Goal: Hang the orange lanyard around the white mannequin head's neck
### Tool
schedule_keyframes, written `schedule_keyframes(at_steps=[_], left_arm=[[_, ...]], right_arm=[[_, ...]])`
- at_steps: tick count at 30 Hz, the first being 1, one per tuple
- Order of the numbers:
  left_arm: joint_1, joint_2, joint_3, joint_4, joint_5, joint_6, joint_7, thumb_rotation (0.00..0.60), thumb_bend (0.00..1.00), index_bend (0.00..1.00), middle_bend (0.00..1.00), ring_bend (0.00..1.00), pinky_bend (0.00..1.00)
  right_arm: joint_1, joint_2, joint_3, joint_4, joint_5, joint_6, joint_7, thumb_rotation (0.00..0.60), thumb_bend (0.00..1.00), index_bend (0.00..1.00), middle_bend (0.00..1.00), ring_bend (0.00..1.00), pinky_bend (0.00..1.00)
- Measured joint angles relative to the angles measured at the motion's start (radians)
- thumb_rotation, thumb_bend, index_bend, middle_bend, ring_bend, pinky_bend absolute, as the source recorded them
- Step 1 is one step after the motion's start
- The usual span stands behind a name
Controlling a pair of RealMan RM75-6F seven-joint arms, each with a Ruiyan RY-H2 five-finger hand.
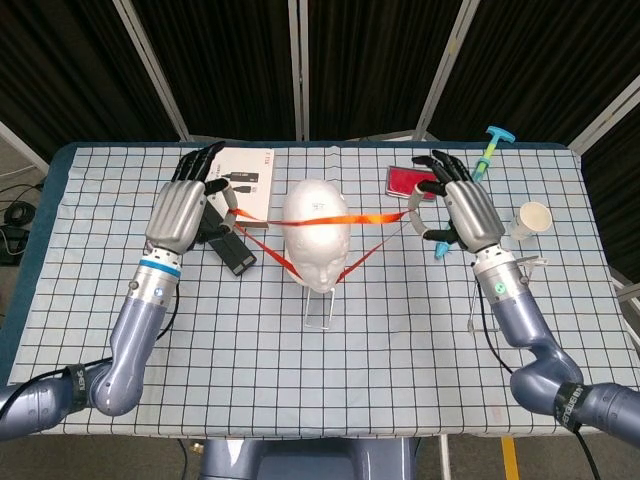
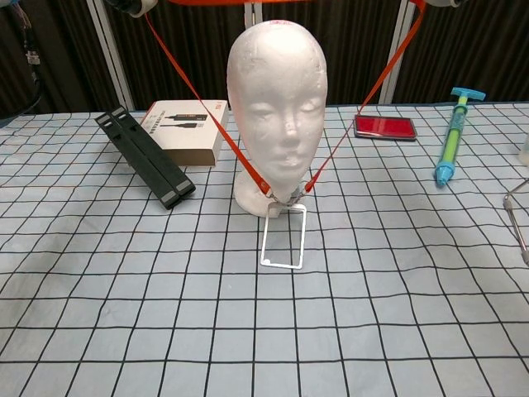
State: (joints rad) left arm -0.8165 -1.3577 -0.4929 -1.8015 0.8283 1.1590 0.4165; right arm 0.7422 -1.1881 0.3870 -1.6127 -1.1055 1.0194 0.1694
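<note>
The white mannequin head stands upright mid-table, its face toward the chest camera. The orange lanyard is stretched over the crown between my two hands. My left hand pinches the strap left of the head, and my right hand pinches it on the right. In the chest view both strap runs slope down past the face to a clip at the neck. There the clear badge holder hangs in front of the base, its lower edge at the cloth. Only fingertips of the hands show at that view's top edge.
A black folded stand and a white box lie left of the head. A red case, a blue-green syringe, a paper cup and a clear wire stand lie to the right.
</note>
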Motion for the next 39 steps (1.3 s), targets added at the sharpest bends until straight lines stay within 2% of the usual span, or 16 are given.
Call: schedule_keyframes(at_steps=[8, 16, 17, 18, 19, 20, 21, 22, 23, 24, 25, 27, 31, 35, 38, 39], left_arm=[[-0.086, -0.029, -0.028, 0.165, -0.131, -0.093, 0.002, 0.600, 0.52, 0.67, 0.00, 0.00, 0.00], [-0.134, -0.073, -0.012, 0.308, -0.148, -0.162, -0.039, 0.600, 0.52, 0.64, 0.00, 0.00, 0.00], [-0.142, -0.081, -0.009, 0.333, -0.149, -0.173, -0.046, 0.600, 0.52, 0.63, 0.00, 0.00, 0.00], [-0.149, -0.087, -0.008, 0.351, -0.150, -0.182, -0.052, 0.600, 0.51, 0.56, 0.00, 0.00, 0.00], [-0.155, -0.092, -0.006, 0.368, -0.152, -0.190, -0.058, 0.600, 0.49, 0.46, 0.00, 0.00, 0.00], [-0.163, -0.099, -0.004, 0.388, -0.155, -0.202, -0.063, 0.600, 0.43, 0.31, 0.00, 0.00, 0.00], [-0.169, -0.104, -0.002, 0.403, -0.158, -0.211, -0.065, 0.600, 0.32, 0.16, 0.00, 0.00, 0.00], [-0.175, -0.108, 0.001, 0.417, -0.162, -0.220, -0.066, 0.600, 0.27, 0.11, 0.00, 0.00, 0.00], [-0.182, -0.113, 0.004, 0.435, -0.171, -0.233, -0.066, 0.600, 0.13, 0.02, 0.00, 0.00, 0.00], [-0.186, -0.115, 0.005, 0.444, -0.180, -0.241, -0.066, 0.600, 0.03, 0.00, 0.00, 0.00, 0.00], [-0.190, -0.118, 0.005, 0.450, -0.194, -0.246, -0.066, 0.600, 0.00, 0.00, 0.00, 0.00, 0.00], [-0.200, -0.123, 0.004, 0.465, -0.233, -0.257, -0.065, 0.600, 0.00, 0.00, 0.00, 0.00, 0.00], [-0.219, -0.126, 0.002, 0.502, -0.294, -0.275, -0.060, 0.600, 0.00, 0.00, 0.00, 0.00, 0.00], [-0.219, -0.111, 0.011, 0.516, -0.278, -0.290, -0.072, 0.600, 0.00, 0.00, 0.00, 0.00, 0.00], [-0.206, -0.089, 0.019, 0.511, -0.253, -0.299, -0.099, 0.600, 0.00, 0.00, 0.00, 0.00, 0.00], [-0.202, -0.083, 0.022, 0.508, -0.244, -0.299, -0.104, 0.600, 0.00, 0.00, 0.00, 0.00, 0.00]], right_arm=[[0.078, -0.081, 0.026, 0.171, 0.102, -0.105, -0.008, 0.600, 0.52, 0.74, 0.15, 0.00, 0.00], [0.145, -0.171, 0.027, 0.340, 0.150, -0.180, -0.031, 0.600, 0.52, 0.74, 0.15, 0.00, 0.00], [0.156, -0.187, 0.027, 0.369, 0.156, -0.190, -0.034, 0.600, 0.52, 0.74, 0.15, 0.00, 0.00], [0.163, -0.199, 0.027, 0.391, 0.160, -0.197, -0.037, 0.600, 0.51, 0.73, 0.15, 0.00, 0.00], [0.171, -0.211, 0.028, 0.413, 0.164, -0.203, -0.039, 0.600, 0.50, 0.70, 0.14, 0.00, 0.00], [0.180, -0.226, 0.028, 0.440, 0.170, -0.210, -0.043, 0.600, 0.45, 0.62, 0.13, 0.00, 0.00], [0.187, -0.236, 0.029, 0.460, 0.175, -0.215, -0.046, 0.600, 0.36, 0.48, 0.09, 0.00, 0.00], [0.193, -0.247, 0.029, 0.480, 0.181, -0.221, -0.051, 0.600, 0.24, 0.32, 0.04, 0.00, 0.00], [0.202, -0.260, 0.028, 0.507, 0.190, -0.230, -0.060, 0.600, 0.17, 0.23, 0.02, 0.00, 0.00], [0.209, -0.268, 0.027, 0.526, 0.198, -0.239, -0.071, 0.600, 0.10, 0.13, 0.00, 0.00, 0.00], [0.215, -0.276, 0.025, 0.545, 0.208, -0.249, -0.084, 0.600, 0.05, 0.08, 0.00, 0.00, 0.00], [0.231, -0.296, 0.024, 0.583, 0.237, -0.266, -0.119, 0.600, 0.02, 0.05, 0.00, 0.00, 0.00], [0.251, -0.333, 0.024, 0.632, 0.261, -0.260, -0.165, 0.600, 0.01, 0.04, 0.00, 0.00, 0.00], [0.251, -0.340, 0.022, 0.645, 0.256, -0.239, -0.185, 0.600, 0.02, 0.04, 0.00, 0.00, 0.00], [0.241, -0.330, 0.021, 0.633, 0.250, -0.229, -0.190, 0.600, 0.08, 0.04, 0.00, 0.00, 0.00], [0.236, -0.325, 0.020, 0.625, 0.248, -0.225, -0.191, 0.600, 0.14, 0.04, 0.00, 0.00, 0.00]])
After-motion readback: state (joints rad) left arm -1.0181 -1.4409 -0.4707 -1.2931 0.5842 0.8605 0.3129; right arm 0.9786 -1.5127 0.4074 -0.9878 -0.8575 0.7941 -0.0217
